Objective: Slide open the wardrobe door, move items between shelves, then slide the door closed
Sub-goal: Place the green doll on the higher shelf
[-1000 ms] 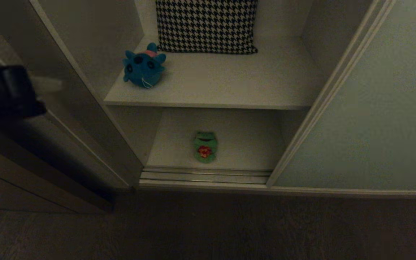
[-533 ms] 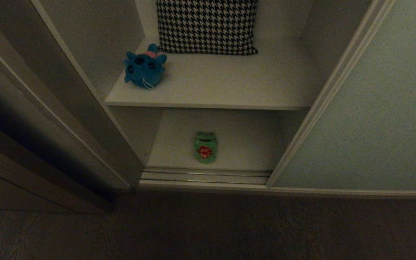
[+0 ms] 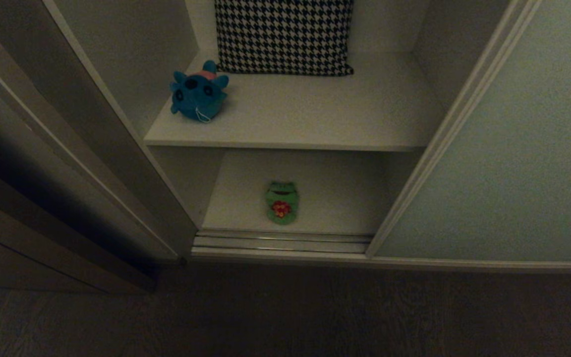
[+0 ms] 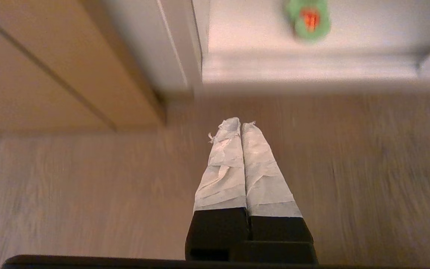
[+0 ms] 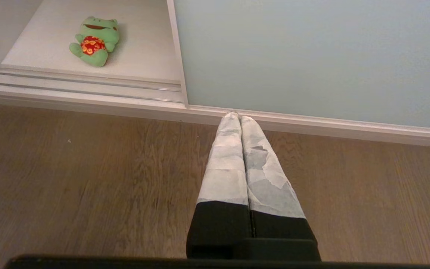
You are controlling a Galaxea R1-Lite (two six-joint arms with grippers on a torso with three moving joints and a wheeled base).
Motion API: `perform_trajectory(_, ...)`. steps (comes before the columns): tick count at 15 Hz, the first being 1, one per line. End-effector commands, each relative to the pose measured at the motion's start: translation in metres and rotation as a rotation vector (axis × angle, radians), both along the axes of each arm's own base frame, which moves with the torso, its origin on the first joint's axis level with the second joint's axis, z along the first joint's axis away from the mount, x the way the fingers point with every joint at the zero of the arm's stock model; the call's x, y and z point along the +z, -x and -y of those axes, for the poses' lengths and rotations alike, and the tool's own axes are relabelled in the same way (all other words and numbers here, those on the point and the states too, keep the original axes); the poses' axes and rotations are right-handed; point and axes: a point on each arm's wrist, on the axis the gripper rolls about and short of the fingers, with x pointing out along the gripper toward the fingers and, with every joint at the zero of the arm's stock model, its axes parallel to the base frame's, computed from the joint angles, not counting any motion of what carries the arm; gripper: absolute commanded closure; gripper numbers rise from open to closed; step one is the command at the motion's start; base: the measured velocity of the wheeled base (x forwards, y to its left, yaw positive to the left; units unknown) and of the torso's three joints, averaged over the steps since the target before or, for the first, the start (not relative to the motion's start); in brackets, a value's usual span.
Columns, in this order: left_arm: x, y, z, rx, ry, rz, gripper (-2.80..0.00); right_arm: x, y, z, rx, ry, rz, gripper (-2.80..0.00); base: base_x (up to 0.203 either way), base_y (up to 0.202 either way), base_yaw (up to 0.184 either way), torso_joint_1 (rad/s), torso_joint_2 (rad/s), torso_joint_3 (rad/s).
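The sliding wardrobe door (image 3: 503,148) (image 5: 312,52) stands slid to the right, leaving the left bay open. A teal-blue plush with a pink back (image 3: 198,94) sits at the left of the upper shelf (image 3: 315,114). The green frog with a red chest patch (image 3: 281,202) (image 5: 94,40) (image 4: 308,18) lies on the bottom shelf (image 3: 335,193) near its front. Neither arm shows in the head view. My left gripper (image 4: 240,125) is shut and empty, low over the wooden floor. My right gripper (image 5: 238,116) is also shut and empty, its tips near the door's bottom rail.
A black-and-white houndstooth cushion (image 3: 283,34) leans at the back of the upper shelf. A ribbed metal floor track (image 3: 280,241) runs along the front of the bay. A pale beige-grey side frame (image 3: 42,163) stands on the left. Wooden floor (image 3: 285,312) lies in front.
The left arm, a dark blur at the left edge of the head view one second ago, has dropped out of that view. The toys, door and right arm have not moved.
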Motion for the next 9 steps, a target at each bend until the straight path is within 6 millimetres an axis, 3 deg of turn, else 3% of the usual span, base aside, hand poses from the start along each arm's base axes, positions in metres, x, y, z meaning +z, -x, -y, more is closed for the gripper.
perform_trajectory(1, -0.0041, -0.0033, 0.0000, 0.000, -0.004, 0.064, 0.00, 0.0000, 0.0002, 0.0000, 0.001, 0.000, 0.003, 0.00, 0.000, 0.000, 0.000, 0.000, 0.00, 0.000)
perform_trajectory(9, -0.0046, -0.0035, -0.0004, 0.020, 0.026, 0.059, 0.00, 0.0000, 0.0002, 0.0000, 0.001, 0.000, 0.003, 0.00, 0.000, 0.000, 0.000, 0.000, 0.00, 0.000)
